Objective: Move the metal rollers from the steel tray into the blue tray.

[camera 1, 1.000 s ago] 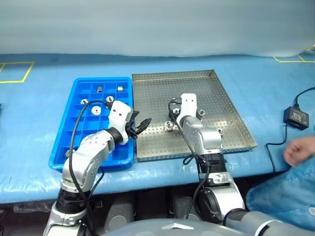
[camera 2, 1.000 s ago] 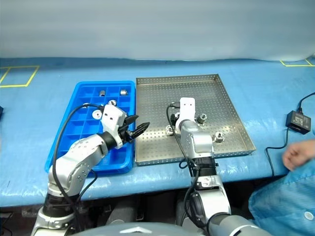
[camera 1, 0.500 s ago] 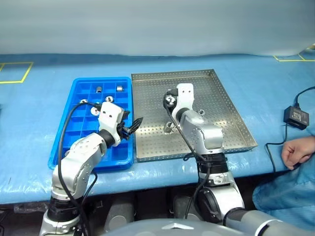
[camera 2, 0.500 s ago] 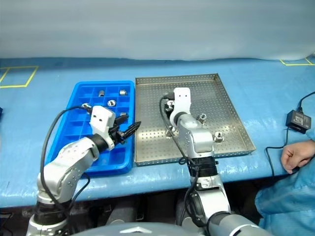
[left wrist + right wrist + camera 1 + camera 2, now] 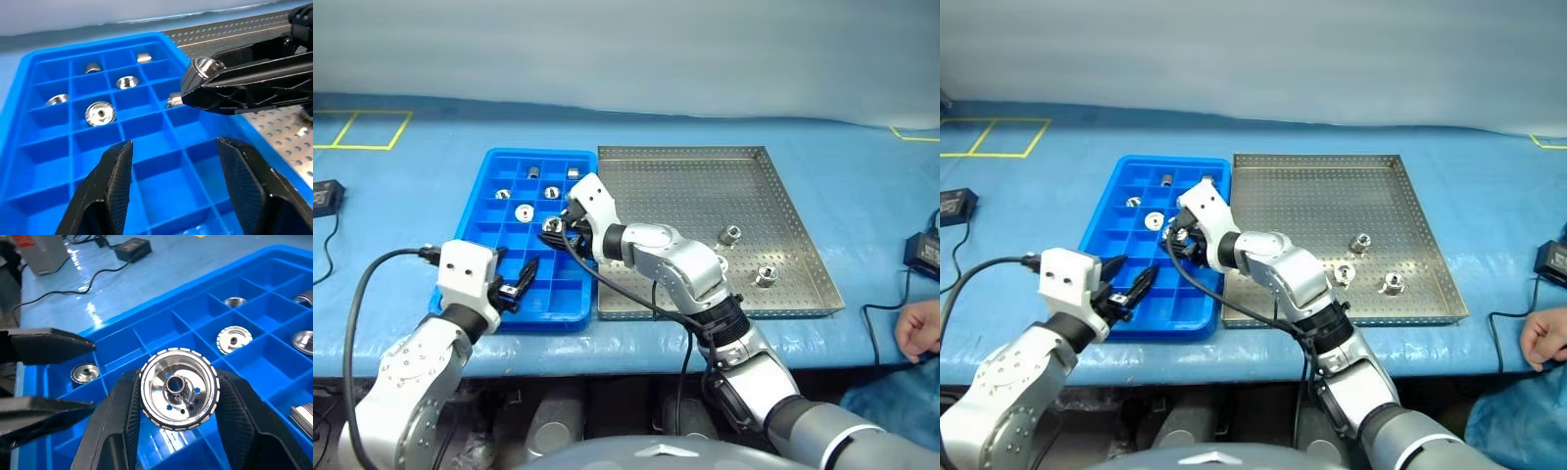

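Right end effector [image 5: 178,440] clamped on a roller [image 5: 178,388], over the blue tray [image 5: 470,235]. Left end effector [image 5: 171,191] gapes empty at the tray's near edge. Next: lower into a free cell, release.

Blue tray [image 5: 470,257] left of steel tray [image 5: 803,230]

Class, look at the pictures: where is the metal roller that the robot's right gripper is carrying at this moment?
The metal roller sits clamped between the right gripper's fingers, above the blue tray's compartments near the edge beside the steel tray, with the open left gripper nearby.
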Controlling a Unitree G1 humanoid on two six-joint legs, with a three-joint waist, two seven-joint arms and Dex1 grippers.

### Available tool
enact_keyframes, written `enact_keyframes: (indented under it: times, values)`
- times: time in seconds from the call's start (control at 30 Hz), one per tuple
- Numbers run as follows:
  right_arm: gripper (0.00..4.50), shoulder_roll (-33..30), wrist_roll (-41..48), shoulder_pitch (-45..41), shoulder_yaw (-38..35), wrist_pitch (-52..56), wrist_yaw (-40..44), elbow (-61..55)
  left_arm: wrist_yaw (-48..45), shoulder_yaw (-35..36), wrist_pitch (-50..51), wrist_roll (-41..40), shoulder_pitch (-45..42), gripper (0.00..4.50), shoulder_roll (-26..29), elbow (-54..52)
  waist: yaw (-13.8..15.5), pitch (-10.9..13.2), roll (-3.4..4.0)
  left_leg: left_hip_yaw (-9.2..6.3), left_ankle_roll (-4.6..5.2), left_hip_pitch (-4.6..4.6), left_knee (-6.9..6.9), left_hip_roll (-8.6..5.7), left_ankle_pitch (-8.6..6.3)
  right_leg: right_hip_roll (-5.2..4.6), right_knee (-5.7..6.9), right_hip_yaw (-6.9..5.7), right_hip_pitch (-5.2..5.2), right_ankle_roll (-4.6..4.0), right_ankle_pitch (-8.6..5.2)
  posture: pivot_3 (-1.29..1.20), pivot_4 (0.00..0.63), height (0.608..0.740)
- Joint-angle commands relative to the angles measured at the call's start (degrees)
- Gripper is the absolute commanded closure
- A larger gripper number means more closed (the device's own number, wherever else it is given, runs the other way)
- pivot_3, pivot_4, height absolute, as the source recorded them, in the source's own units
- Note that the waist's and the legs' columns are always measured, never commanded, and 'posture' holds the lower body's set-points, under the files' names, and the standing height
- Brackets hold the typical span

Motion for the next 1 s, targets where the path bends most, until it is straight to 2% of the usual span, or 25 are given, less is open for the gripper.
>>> enact_keyframes:
  times: [0.03,0.27,0.57,0.6,0.7,0.83,1.0]
  values:
    - [2.68,1.8,-0.2,-3.3,0.7,-6.4,4.6,4.1,2.1,2.6,-1.6,0.1,2.9,1.55,-1.9,-5.1,1.0,0.0,0.01,-0.04,-0.01,0.00,0.00,0.01,0.00,0.00,-0.02,-0.04,-0.02,-0.01,-0.01,0.43,0.150,0.740]
    - [2.68,5.4,-3.2,-8.5,1.0,-14.2,7.8,16.4,4.5,1.0,-3.5,0.5,6.1,1.55,-3.7,-5.9,4.6,0.0,0.02,-0.23,-0.45,-0.02,-0.08,0.00,-0.17,0.01,-0.05,-0.27,-0.09,-0.12,-0.08,0.49,0.150,0.740]
    - [2.68,6.8,-5.1,-8.9,0.5,-14.4,9.2,22.2,6.0,-0.3,-3.9,0.9,7.1,1.55,-3.5,-5.9,9.3,0.0,0.00,-0.35,-0.76,-0.09,-0.34,-0.19,-0.21,0.10,-0.06,-0.61,-0.21,-0.42,-0.29,0.49,0.150,0.740]
    - [2.33,6.8,-5.5,-8.8,0.5,-15.2,9.1,22.8,5.8,-0.2,-3.8,0.8,6.8,1.55,-3.3,-5.9,9.6,0.0,0.00,-0.33,-0.86,-0.10,-0.36,-0.15,-0.22,0.17,-0.05,-0.69,-0.21,-0.48,-0.33,0.48,0.150,0.740]
    - [1.48,6.6,-5.8,-7.9,0.3,-16.8,9.2,20.7,5.4,-0.3,-3.5,0.5,5.7,1.55,-2.7,-5.5,10.4,0.0,0.01,-0.37,-1.04,-0.12,-0.38,0.04,-0.21,0.38,-0.03,-0.82,-0.22,-0.60,-0.41,0.46,0.150,0.740]
    - [1.48,6.0,-5.5,-7.2,-1.1,-17.2,8.4,16.7,4.8,-0.8,-3.2,0.1,4.0,1.55,-2.1,-4.3,10.7,0.0,0.00,-0.40,-1.06,-0.09,-0.36,0.31,-0.18,0.67,-0.01,-0.83,-0.19,-0.68,-0.46,0.43,0.150,0.740]
    - [1.48,2.7,-4.2,-4.8,-3.6,-13.7,7.3,4.2,3.6,-3.4,-3.2,-0.4,-0.8,1.55,-1.0,-1.5,10.5,0.0,0.00,-0.56,-1.14,-0.09,-0.34,0.49,-0.17,0.92,0.00,-0.85,-0.12,-0.86,-0.56,0.36,0.150,0.740]
